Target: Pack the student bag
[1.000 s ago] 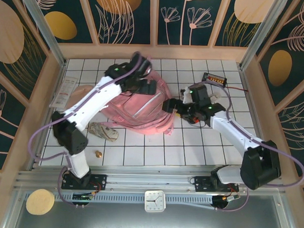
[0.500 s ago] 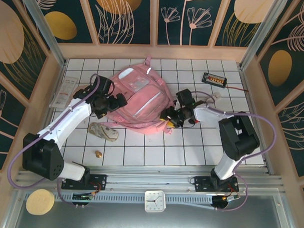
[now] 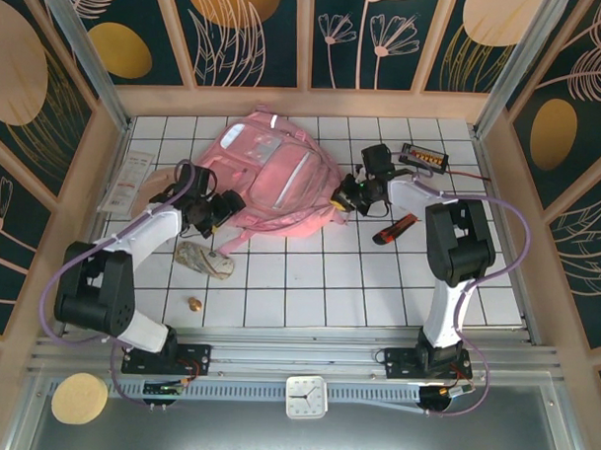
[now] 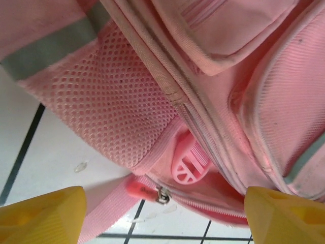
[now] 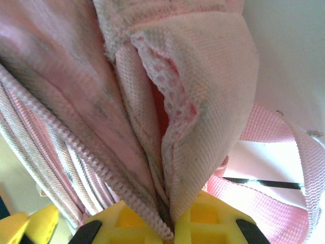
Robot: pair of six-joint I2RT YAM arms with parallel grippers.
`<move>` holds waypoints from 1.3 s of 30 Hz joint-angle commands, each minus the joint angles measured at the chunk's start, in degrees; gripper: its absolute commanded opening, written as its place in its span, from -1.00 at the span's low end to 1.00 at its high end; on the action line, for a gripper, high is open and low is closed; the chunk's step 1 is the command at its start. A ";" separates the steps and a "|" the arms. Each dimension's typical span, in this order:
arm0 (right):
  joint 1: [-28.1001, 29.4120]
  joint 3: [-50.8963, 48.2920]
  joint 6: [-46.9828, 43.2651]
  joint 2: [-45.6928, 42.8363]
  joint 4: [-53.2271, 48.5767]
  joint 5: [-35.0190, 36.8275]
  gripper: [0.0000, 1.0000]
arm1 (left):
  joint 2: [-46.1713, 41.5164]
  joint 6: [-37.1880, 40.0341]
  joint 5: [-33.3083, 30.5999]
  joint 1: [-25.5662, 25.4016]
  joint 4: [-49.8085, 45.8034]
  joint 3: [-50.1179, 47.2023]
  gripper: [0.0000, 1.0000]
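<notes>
The student bag (image 3: 272, 180) lies flat on the white tiles, pale pink with grey reflective strips. My left gripper (image 3: 220, 207) is at its near left side and stands open. In the left wrist view its yellow fingertips (image 4: 43, 213) sit wide apart, with the bag's mesh pocket (image 4: 106, 101), a pink buckle (image 4: 189, 165) and a zipper pull (image 4: 161, 194) between and beyond them. My right gripper (image 3: 343, 197) is at the bag's right edge. In the right wrist view it (image 5: 170, 223) is shut on a fold of the bag's fabric (image 5: 203, 101) beside the zipper teeth (image 5: 76, 152).
An orange-red utility knife (image 3: 394, 228) lies on the tiles right of the bag. A small black device (image 3: 424, 155) sits at the far right. A crumpled wrapper (image 3: 203, 259) and a small gold piece (image 3: 193, 303) lie near the left arm. A clear packet (image 3: 129, 180) rests by the left wall.
The right gripper has shut on the bag's right edge and the bag has shifted toward the far wall. The left arm has dropped to the bag's near left side. The utility knife now lies on the tiles.
</notes>
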 commanded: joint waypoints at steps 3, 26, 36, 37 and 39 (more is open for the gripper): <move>-0.63 5.03 5.72 -1.97 3.56 -4.95 -1.00 | 0.81 -2.68 2.73 0.56 8.38 -3.49 0.62; -2.56 14.29 8.89 -4.78 -5.05 -11.09 -1.00 | 9.69 -14.46 4.28 4.36 33.73 -6.68 -0.11; -3.82 19.35 -5.53 -7.99 -22.10 3.68 0.92 | 7.47 -15.10 6.56 3.70 30.80 -0.44 -1.00; -3.42 19.15 -7.43 -9.95 -24.37 7.15 0.98 | 6.94 -14.99 6.38 3.28 29.51 1.12 -1.00; -0.53 18.55 -10.40 -13.28 -26.62 11.74 0.99 | 6.45 -14.62 5.93 2.41 26.09 3.30 -1.00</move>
